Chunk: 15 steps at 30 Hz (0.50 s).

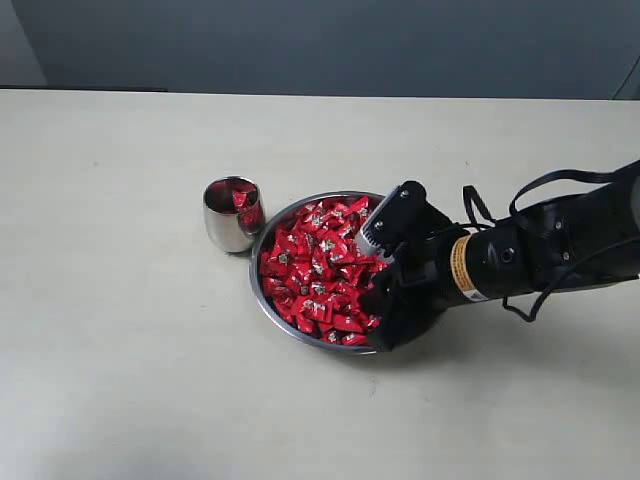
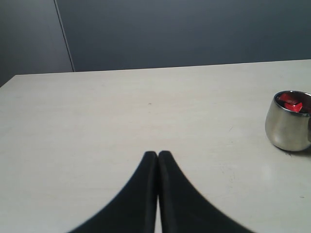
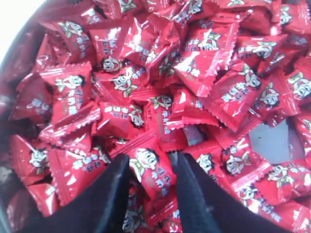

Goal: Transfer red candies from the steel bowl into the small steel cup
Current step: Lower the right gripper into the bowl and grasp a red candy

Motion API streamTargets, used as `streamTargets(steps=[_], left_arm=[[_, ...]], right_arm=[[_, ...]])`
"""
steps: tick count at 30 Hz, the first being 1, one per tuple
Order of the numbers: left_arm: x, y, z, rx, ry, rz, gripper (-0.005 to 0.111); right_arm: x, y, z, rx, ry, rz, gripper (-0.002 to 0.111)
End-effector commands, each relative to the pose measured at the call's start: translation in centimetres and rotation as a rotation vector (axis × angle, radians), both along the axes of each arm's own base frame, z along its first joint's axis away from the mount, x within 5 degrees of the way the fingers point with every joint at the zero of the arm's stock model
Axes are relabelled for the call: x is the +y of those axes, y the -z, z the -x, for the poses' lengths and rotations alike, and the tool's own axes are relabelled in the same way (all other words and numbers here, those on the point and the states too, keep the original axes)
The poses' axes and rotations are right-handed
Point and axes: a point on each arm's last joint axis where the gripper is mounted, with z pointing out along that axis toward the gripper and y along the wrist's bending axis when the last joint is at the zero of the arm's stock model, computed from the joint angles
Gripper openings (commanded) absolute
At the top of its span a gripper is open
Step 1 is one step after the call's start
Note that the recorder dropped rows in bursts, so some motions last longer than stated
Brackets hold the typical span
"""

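The steel bowl (image 1: 262,300) is heaped with red candies (image 1: 315,270). To its left stands the small steel cup (image 1: 232,215), with a few red candies (image 2: 291,104) inside. My right gripper (image 1: 372,272) reaches down into the right side of the bowl. In the right wrist view the right gripper (image 3: 153,160) is part open among the red candies (image 3: 153,171), with some showing between its two fingers, and grips nothing yet. My left gripper (image 2: 158,154) is shut and empty above bare table, with the cup (image 2: 289,121) off to one side. It does not show in the exterior view.
A patch of bare bowl bottom (image 3: 272,141) shows between the candies. The pale table (image 1: 120,350) stretches all around the bowl and cup. A dark wall (image 1: 320,40) runs behind its far edge.
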Motion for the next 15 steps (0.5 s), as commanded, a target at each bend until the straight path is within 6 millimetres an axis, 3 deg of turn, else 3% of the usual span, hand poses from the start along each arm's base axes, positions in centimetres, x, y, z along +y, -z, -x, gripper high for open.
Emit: streamTargets(steps=[1,15], left_arm=[[0.0,0.1,0.0,-0.003,-0.001,0.004,0.0],[0.0,0.1,0.0,-0.003,-0.001,0.004,0.0]], right_arm=[[0.2,0.0,0.0,-0.006,-0.005,0.01,0.033],[1.8,-0.1,0.7,-0.045,-0.004,0.09,0.033]])
